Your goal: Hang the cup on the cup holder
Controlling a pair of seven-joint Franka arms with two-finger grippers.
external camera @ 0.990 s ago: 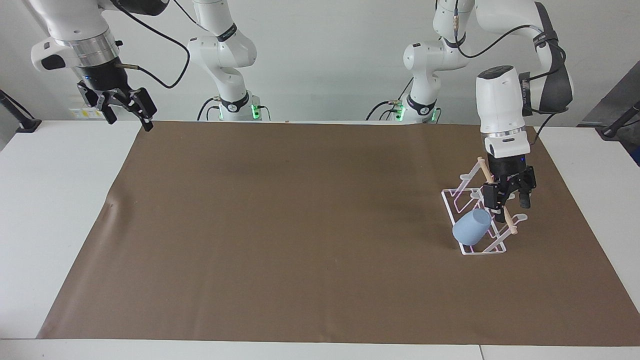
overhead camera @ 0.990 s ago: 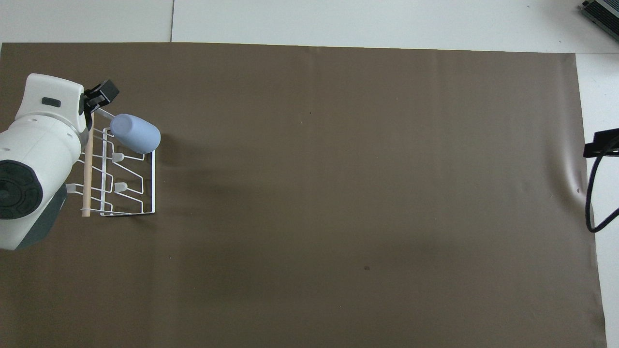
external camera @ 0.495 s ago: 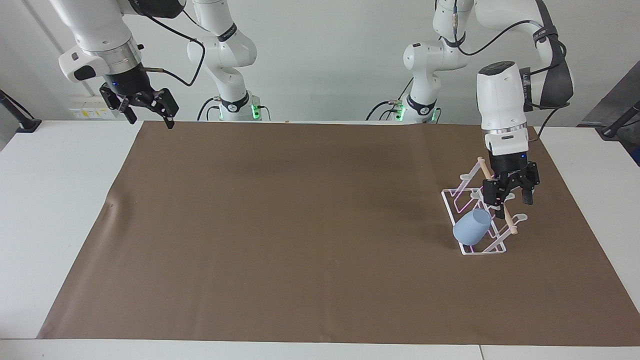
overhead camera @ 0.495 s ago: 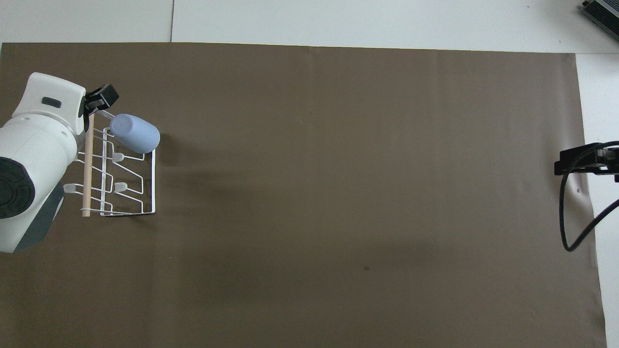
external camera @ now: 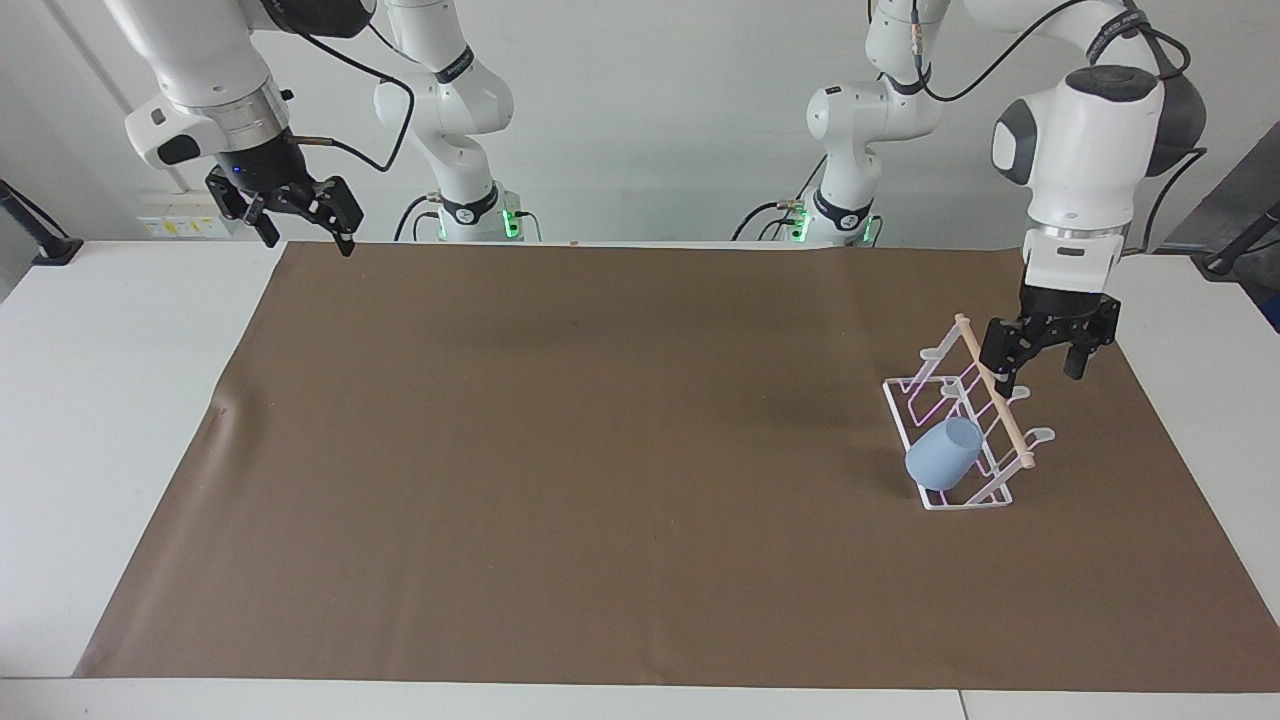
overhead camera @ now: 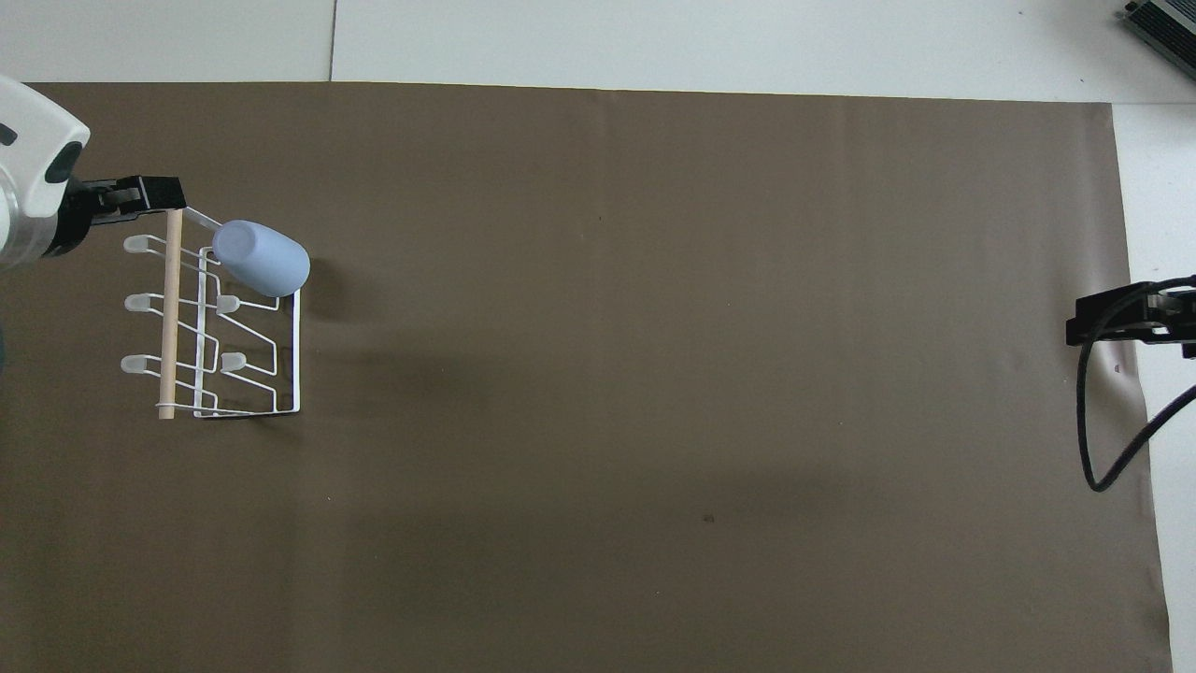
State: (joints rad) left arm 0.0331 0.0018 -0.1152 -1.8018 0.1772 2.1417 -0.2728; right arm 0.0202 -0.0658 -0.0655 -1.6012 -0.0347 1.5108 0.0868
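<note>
My left pincer (external camera: 1045, 352) hangs empty at the right of the facing view, fingers apart, just above the upper end of the cup holder (external camera: 965, 425) and close to its wooden dowel (external camera: 992, 392). In the overhead view the same pincer (overhead camera: 140, 194) sits at the upper left of the frame, beside the dowel's top end. The cup (external camera: 943, 453) is already on the holder — mouth over a peg at the lower end of the rack in the facing view, base tipped up and toward the dowel, nothing of mine touching it. Seen from above, the cup (overhead camera: 261, 258) lies slanted along the holder's (overhead camera: 238, 355) upper corner.

As I judge it, the hanging is done and the step in hand is to get clear. To do that well I should lift straight up before swinging away, since my fingers stand near the dowel and a sideways brush could jolt the light wire frame and shake the cup off its peg.

My right pincer (external camera: 298, 207) waits at the upper left of the facing view, over the edge of the brown mat (external camera: 600, 480) on the worktop (external camera: 120, 420) — fingers apart, holding nothing.

As for containers, the cup is the only one; its mouth faces down onto the rack, so I cannot see inside. The holder's other pegs carry nothing.
</note>
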